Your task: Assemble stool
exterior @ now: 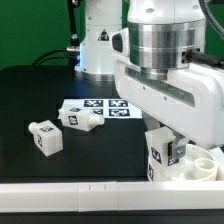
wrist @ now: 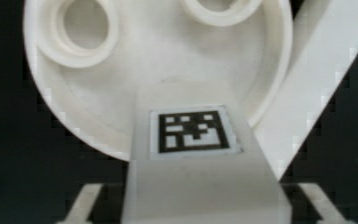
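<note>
The round white seat point(exterior: 207, 166) lies at the exterior view's lower right. In the wrist view its sockets point(wrist: 78, 40) face up. One white leg point(exterior: 162, 155) stands upright at the seat's left part, with its tag point(wrist: 194, 131) facing the wrist camera. Whether its lower end sits in a socket is hidden. My gripper point(wrist: 197, 198) is straight above this leg, with a finger point(wrist: 87, 203) on each side. The jaws are closed on the leg. Two more legs point(exterior: 45, 136) point(exterior: 81, 118) lie on the black table at the left.
The marker board point(exterior: 104, 107) lies flat behind the loose legs. The robot's white base point(exterior: 100, 40) stands at the back. A white rail point(exterior: 70, 198) runs along the table's front edge.
</note>
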### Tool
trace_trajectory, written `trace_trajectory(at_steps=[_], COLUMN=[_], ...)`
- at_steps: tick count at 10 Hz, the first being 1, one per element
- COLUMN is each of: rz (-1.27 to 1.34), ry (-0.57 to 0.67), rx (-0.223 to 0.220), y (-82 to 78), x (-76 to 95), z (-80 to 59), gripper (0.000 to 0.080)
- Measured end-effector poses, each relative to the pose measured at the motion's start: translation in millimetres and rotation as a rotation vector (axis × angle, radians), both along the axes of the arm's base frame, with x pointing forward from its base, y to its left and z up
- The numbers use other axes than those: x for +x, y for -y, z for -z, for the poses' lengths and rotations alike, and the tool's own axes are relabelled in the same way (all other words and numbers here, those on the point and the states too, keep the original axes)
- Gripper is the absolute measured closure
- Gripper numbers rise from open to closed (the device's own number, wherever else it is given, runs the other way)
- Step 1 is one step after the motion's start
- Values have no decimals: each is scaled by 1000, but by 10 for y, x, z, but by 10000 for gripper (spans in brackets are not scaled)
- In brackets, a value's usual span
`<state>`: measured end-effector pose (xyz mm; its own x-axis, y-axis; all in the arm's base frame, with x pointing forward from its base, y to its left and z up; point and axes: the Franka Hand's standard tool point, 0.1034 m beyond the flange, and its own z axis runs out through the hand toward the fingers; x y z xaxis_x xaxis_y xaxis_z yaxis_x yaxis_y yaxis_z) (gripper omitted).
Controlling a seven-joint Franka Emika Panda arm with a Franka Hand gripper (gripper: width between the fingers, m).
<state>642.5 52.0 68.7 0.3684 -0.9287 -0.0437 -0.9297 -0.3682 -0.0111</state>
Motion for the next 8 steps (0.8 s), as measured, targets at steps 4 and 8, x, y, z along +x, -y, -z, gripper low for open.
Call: trace_trajectory(at_steps=[4,8], rz=[54,-32], ry=[-4,35], rx=[-28,18], y=[5,373], x=[-37,-143], z=[-1,-358], gripper=[439,157])
